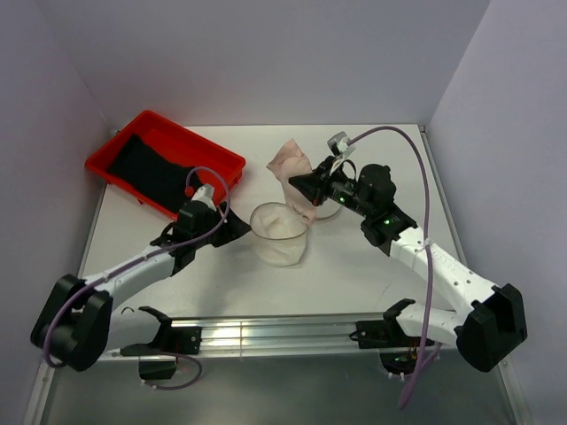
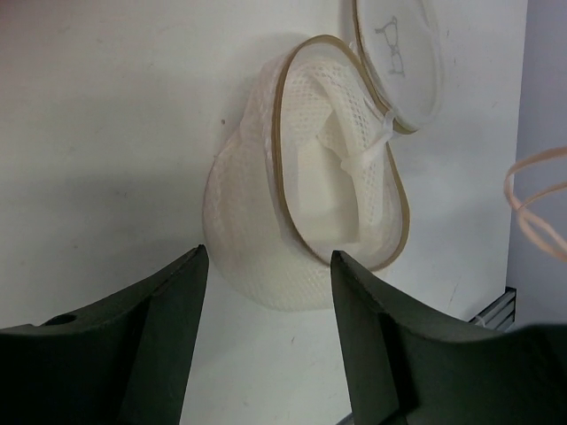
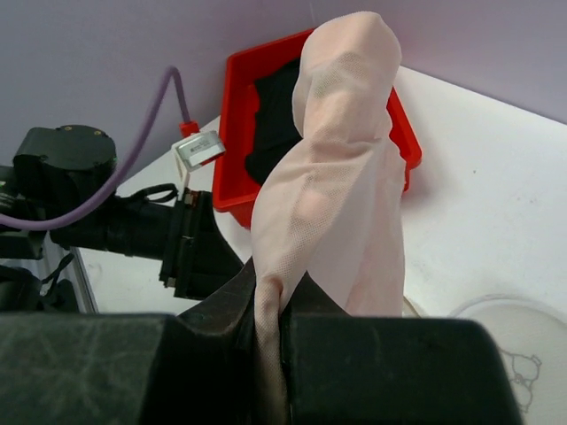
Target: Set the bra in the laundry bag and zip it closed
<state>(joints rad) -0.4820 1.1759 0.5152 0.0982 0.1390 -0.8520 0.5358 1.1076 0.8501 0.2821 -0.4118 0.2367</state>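
The laundry bag (image 1: 280,232) is a white mesh drum lying open at the table's middle. Its round lid (image 2: 399,62), with a black bra outline, is flipped back beside it. The bag (image 2: 301,177) is in the middle of the left wrist view, its inside holding only mesh. My left gripper (image 1: 232,225) is open and empty just left of the bag, its jaws (image 2: 269,251) apart at the bag's wall. My right gripper (image 1: 306,188) is shut on the pale pink bra (image 1: 292,164) and holds it up behind the bag. The bra (image 3: 341,159) stands up from the shut jaws (image 3: 270,301).
A red plastic tray (image 1: 115,146) with a black cloth (image 1: 155,168) in it sits at the back left; it also shows in the right wrist view (image 3: 266,80). Purple walls close in the table at the back and both sides.
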